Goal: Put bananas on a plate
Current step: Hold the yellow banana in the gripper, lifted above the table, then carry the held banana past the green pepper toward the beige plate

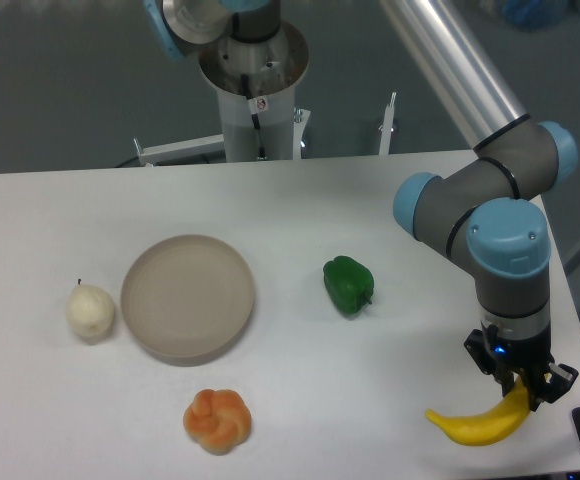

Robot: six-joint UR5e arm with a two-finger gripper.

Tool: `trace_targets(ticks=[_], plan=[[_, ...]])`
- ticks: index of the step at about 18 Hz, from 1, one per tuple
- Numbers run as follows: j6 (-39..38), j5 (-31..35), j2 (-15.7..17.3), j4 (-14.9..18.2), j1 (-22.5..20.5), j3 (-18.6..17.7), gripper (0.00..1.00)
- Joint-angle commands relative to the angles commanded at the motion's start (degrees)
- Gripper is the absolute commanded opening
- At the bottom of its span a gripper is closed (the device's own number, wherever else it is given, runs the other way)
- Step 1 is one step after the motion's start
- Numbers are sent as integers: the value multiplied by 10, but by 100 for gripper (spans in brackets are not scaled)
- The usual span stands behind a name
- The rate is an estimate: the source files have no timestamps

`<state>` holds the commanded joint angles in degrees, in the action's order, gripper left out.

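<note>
- Bananas [475, 424] are seen as a single curved yellow fruit at the front right corner of the white table [300, 200], with the pointed end turned left and the other end raised toward the claw.
- Its upper right end is pinched between the fingers of the gripper [521, 392], which are pressed against the fruit from both sides.
- Whether the rest of the fruit is touching the table surface cannot be told.
- The gripper is pointed down at a slant beneath the grey and blue wrist of the arm [510, 250], whose silver tube is angled up toward the top of the view.
- The plate [188, 298], round, shallow and beige-tan, is found on the left half of the table, well apart from the fruit, and nothing is seen lying in it.
- A pale round pear-like fruit [90, 311] is placed just beside the plate's left rim.
- An orange lobed fruit [217, 420] is set near the front edge, below the plate.
- A green pepper [348, 285] is located between the plate and the arm, near the table's middle.
</note>
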<state>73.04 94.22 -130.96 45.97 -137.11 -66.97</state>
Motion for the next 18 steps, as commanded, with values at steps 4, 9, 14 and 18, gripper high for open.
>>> trace_targets(ticks=[4,9,14,18], plan=[[1,-3,3,0,-1,0,23],[2,-3,7,0,0,-2,23],[-2,-3,18,1,4,-2,23],[-23,-3,52,9,25,-31,23]])
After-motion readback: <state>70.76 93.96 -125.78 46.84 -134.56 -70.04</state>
